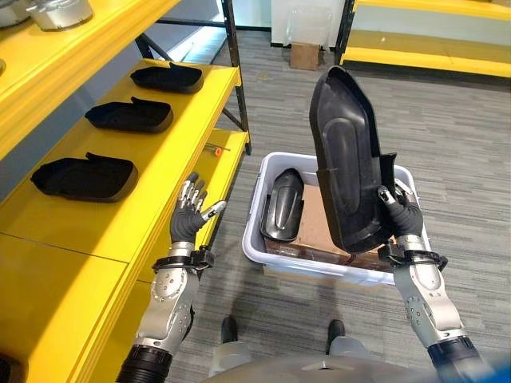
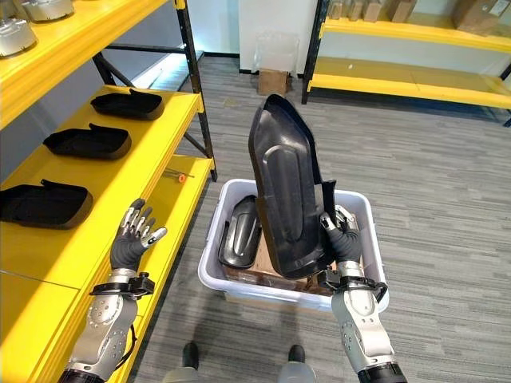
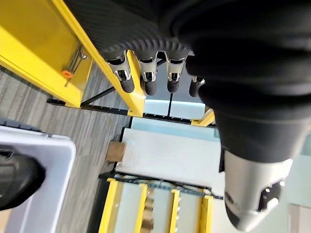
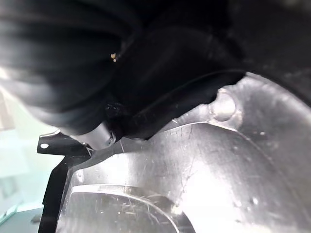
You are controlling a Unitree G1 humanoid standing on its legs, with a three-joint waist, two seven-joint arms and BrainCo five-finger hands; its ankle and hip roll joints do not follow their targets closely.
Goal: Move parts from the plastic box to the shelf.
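Judging from the left eye view, four black parts already on the yellow shelf, one more left in the plastic box, right hand clamped on an upright black cover above the box, left hand relaxed and empty by the shelf edge; in the right wrist view, the cover's inner face right against the hand.

Right robot hand largely visible at the edge of the raised black part, fingers curled around it. Second part in the plastic box almost fully in view. Nearest shelf part clipped by the edge.
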